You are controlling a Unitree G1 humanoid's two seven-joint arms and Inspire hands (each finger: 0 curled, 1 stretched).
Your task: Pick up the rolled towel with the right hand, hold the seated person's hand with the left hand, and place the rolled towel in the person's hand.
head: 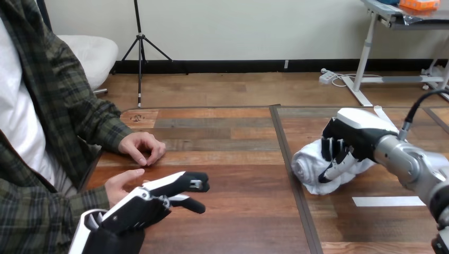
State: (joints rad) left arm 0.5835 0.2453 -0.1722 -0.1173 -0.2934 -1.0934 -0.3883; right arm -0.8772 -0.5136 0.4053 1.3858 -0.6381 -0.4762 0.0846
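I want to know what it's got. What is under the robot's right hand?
A rolled white towel lies on the table under the right hand, whose fingers curl round it. The hand covers the towel's right end.

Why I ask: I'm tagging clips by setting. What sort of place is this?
Probably a robot test setup: a wooden table, the right hand curled round a rolled towel, the left hand open beside the person's nearer hand.

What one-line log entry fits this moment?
right hand: curled round rolled towel on table | left hand: open, beside person's lower hand | handover: not yet done
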